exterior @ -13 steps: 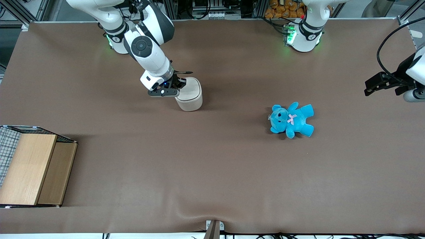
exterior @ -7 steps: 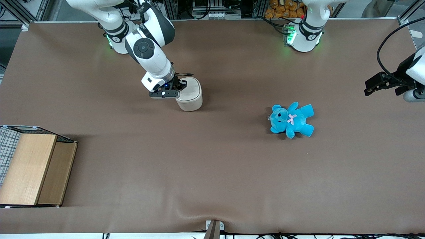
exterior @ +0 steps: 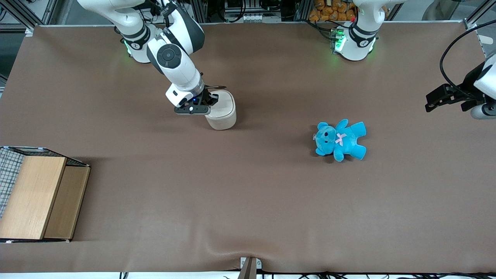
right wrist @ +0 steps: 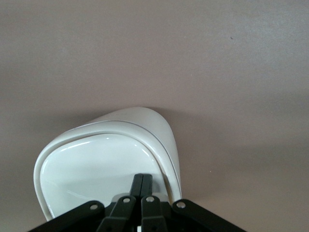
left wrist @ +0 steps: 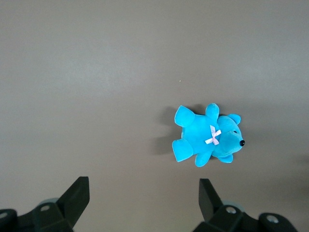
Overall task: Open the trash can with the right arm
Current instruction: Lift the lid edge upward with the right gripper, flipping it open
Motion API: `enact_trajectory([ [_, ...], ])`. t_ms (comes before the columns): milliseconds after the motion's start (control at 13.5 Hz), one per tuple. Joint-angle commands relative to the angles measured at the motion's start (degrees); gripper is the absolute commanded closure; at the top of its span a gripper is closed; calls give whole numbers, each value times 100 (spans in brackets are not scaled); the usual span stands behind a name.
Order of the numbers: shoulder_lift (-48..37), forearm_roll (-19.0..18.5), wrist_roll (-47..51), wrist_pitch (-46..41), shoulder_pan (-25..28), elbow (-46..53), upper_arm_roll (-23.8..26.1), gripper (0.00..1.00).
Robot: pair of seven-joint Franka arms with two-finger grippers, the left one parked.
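Observation:
The trash can [exterior: 224, 112] is a small cream-white bin standing upright on the brown table, its flat lid down. My right arm reaches down to it from the table's back edge. My gripper [exterior: 212, 101] is shut and empty, its two black fingers pressed together. The fingertips [right wrist: 143, 180] rest over the glossy lid of the can [right wrist: 91, 164], near the lid's edge closest to the wrist. I cannot tell whether they touch the lid.
A blue teddy [exterior: 340, 139] lies on the table toward the parked arm's end, and also shows in the left wrist view [left wrist: 207, 137]. A wooden box with wire mesh [exterior: 35, 195] stands at the working arm's end, nearer the front camera.
My wrist has shifted slightly over the trash can in the last second. The can and its lid have not moved.

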Motion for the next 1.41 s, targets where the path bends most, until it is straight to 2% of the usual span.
enact_trajectory([
  [0, 130, -158, 321, -269, 52, 266, -12, 100],
  [149, 129, -149, 445, -1172, 35, 889, -12, 100],
  [297, 129, -140, 620, -1685, 43, 1347, -3, 100],
  [669, 182, -70, 1199, -1766, 79, 1787, 269, 100],
  [743, 199, -53, 1323, -1774, 53, 1910, 330, 60],
  [817, 191, 69, 1455, -1861, 44, 2016, 340, 9],
  [891, 200, 201, 1473, -2080, 35, 2226, 340, 0],
  [1114, 200, 237, 1473, -2661, -18, 2851, 340, 0],
  [1337, 191, 238, 1473, -3091, -377, 3132, 331, 0],
])
